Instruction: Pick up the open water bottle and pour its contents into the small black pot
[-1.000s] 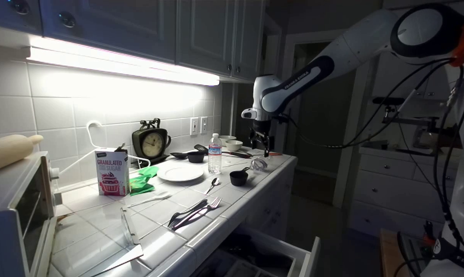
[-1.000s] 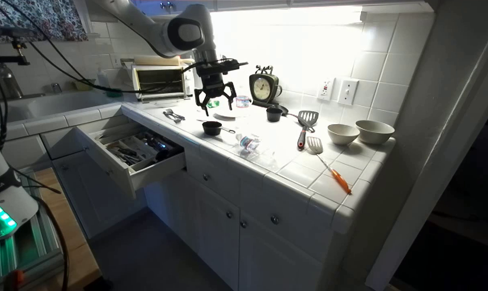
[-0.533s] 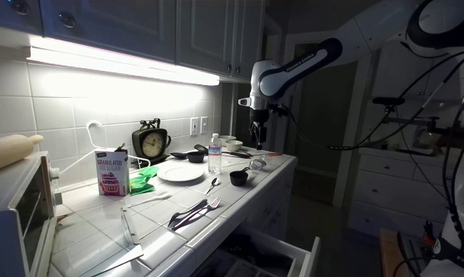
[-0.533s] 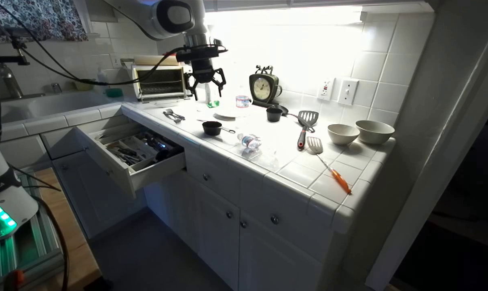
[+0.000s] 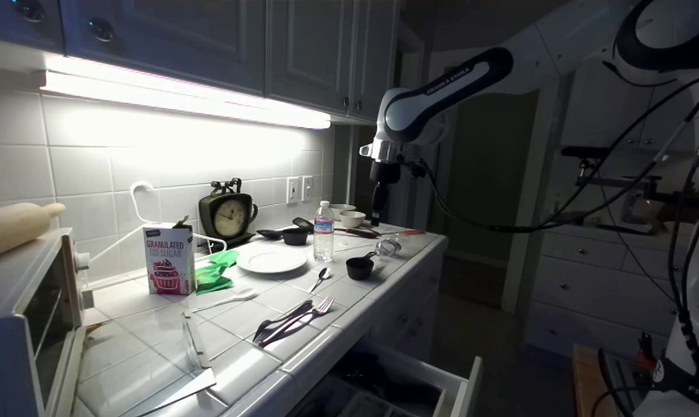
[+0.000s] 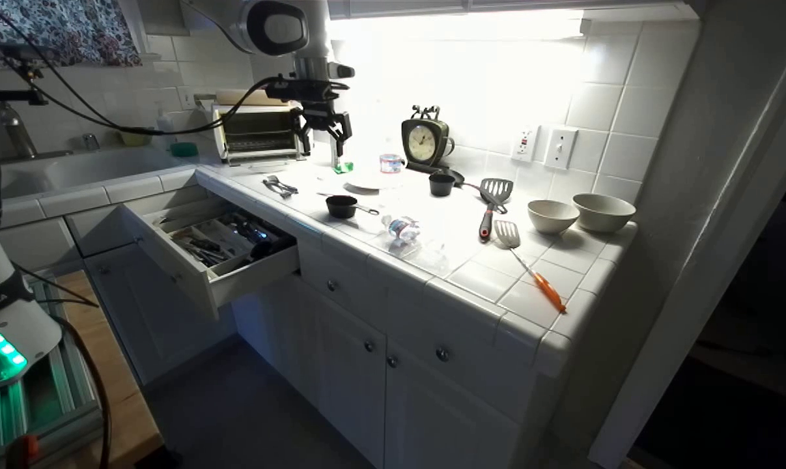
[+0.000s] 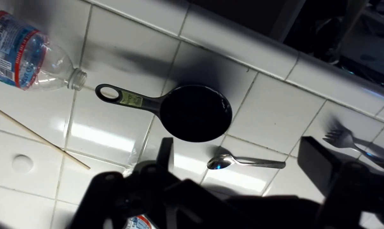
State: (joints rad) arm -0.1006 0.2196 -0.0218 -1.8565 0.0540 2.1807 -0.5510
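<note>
Black pot [image 5: 359,270]: is sitting upright on the white tile counter [image 6: 487,283], its handle [image 7: 131,98] pointing toward the open water bottle [image 7: 17,51].
Open water bottle: is lying on its side near the tip of the pot's handle, its bare threaded neck facing that tip without touching.
Gripper [image 7: 241,159]: I am hanging it higher than the pot, and its fingers [image 7: 317,165] are standing wide apart.
Capped bottle [image 5: 324,231]: is standing upright behind the pot and to its left, as I am seeing it in an exterior view.
Spoon [image 7: 252,164]: is lying just beside the pot, below and right of it in my wrist view.
White plate [image 5: 272,262]: is resting farther left of the pot in an exterior view.
</note>
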